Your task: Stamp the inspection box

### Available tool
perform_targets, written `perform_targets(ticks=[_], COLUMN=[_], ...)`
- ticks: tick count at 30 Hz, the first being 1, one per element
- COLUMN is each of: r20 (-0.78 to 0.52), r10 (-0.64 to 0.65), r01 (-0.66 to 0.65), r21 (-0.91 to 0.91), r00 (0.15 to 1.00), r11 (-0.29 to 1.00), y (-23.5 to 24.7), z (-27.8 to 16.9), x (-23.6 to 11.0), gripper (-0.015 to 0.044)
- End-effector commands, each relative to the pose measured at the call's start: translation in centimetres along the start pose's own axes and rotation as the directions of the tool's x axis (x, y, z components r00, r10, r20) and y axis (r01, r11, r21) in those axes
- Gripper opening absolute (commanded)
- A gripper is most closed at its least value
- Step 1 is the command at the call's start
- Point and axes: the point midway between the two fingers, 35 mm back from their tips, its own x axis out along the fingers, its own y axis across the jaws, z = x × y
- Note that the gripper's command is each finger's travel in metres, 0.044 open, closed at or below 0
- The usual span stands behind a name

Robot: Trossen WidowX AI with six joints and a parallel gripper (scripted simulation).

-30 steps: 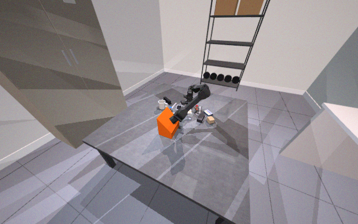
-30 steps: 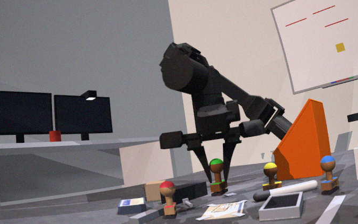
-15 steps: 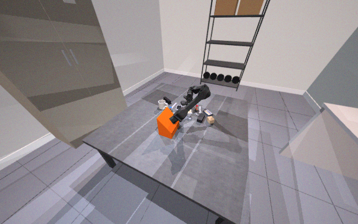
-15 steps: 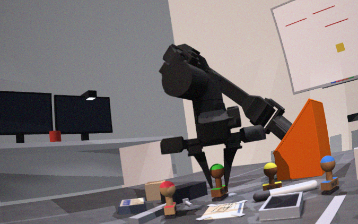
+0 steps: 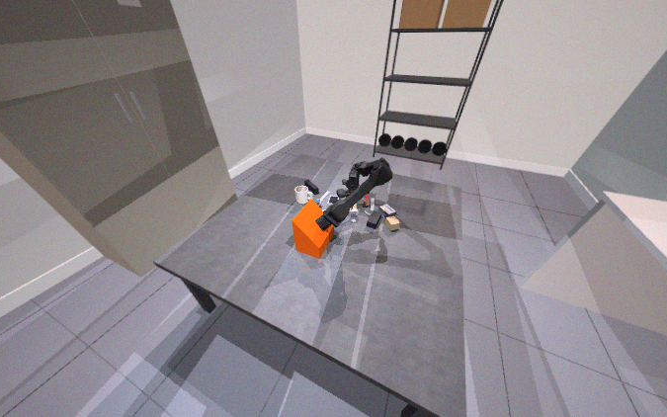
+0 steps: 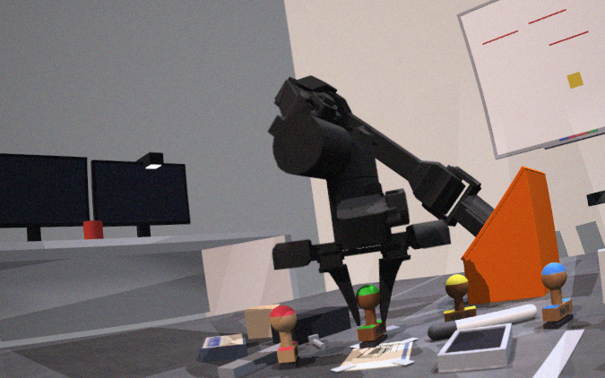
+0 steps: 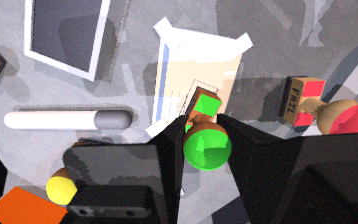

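My gripper is shut on the green-topped PASS stamp, gripping its wooden handle. The stamp stands upright with its base down on the cream inspection card, over the outlined box in the wrist view. The card is taped at its corners to the bench. The ink pad, a dark pad in a white frame, lies apart from the card. In the top view the arm reaches over the small clutter; the stamp is too small to make out there.
A red-topped FAIL stamp, a yellow-topped stamp and a blue-topped stamp stand nearby. A white and grey marker, an orange wedge, small boxes and a mug surround the card.
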Motion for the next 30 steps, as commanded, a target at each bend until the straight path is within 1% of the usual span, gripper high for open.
perform_targets(ticks=[1, 30], r20=[-0.004, -0.004], r10=[-0.002, -0.002], r01=[0.002, 0.002], r21=[-0.006, -0.006], r00=[1.0, 1.0], r11=[1.0, 1.0], y=[0.04, 0.05], z=[-0.12, -0.19], x=[0.31, 1.08], gripper=[0.0, 0.0])
